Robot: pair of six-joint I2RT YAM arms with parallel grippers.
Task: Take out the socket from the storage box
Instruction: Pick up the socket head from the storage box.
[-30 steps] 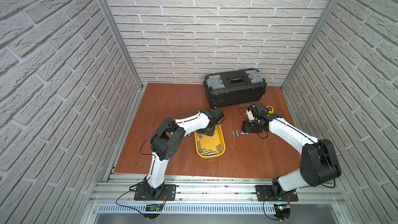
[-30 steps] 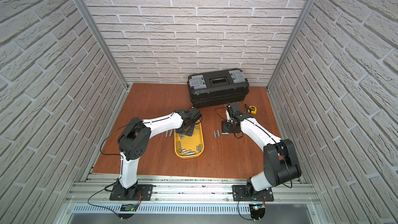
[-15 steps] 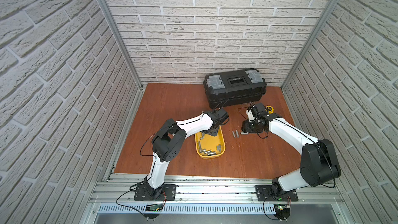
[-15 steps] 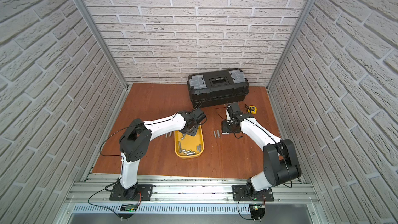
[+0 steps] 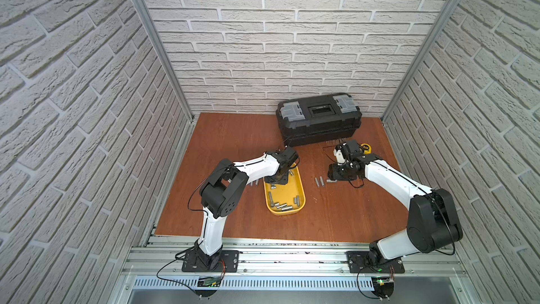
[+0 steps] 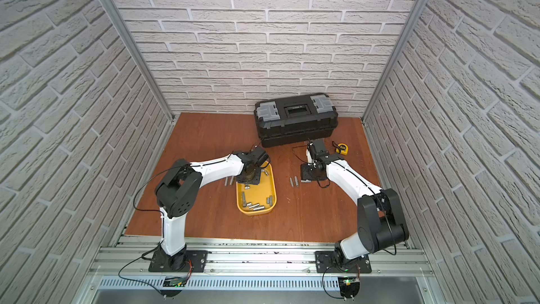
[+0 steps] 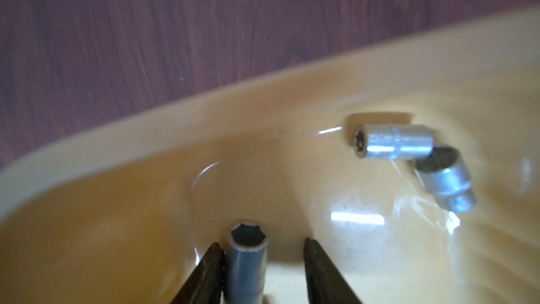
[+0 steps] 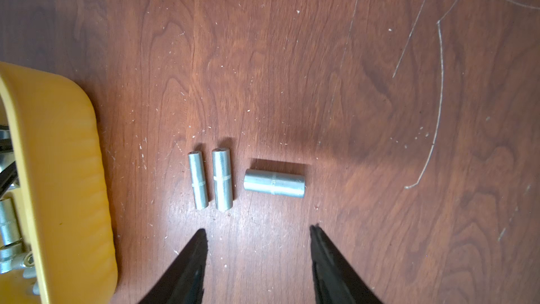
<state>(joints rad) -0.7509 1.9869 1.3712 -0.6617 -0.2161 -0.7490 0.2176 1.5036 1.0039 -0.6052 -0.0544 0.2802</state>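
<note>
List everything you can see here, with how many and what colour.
tub: one, yellow, mid-table
sockets in tub: several, silver, count unclear
sockets on table: five, silver; three on tub's right-arm side, two on left-arm side
toolbox: one, black, grey latches, by back wall
tape measure: one, yellow, beside toolbox
table: one, brown wood
walls: three, white brick
left arm: white and black; jaws open astride a tub socket
right arm: white and black; jaws open, empty, near the three sockets
</note>
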